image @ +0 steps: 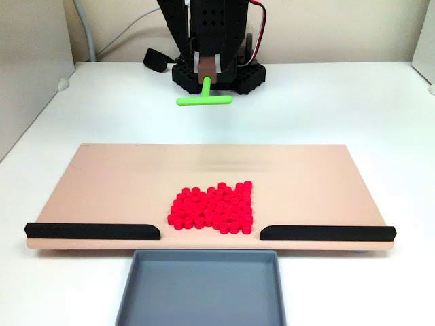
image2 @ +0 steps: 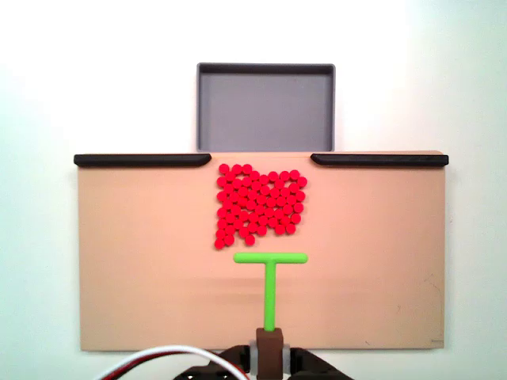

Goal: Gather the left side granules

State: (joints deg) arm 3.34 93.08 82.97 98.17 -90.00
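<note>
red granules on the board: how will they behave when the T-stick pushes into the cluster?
The granules are many small loose cylinders lying in one flat layer, so they will probably slide and scatter rather than move as a block. The green T-stick has a crossbar narrower than the cluster, so edge pieces may slip past. Any that tip on their sides could roll.

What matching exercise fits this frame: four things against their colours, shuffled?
Things:
1. granules
2. T-shaped stick
3. tray
4. rails

Colours:
A. grey
B. black
C. bright red
D. green

Pairs: 1-C, 2-D, 3-A, 4-B
</note>
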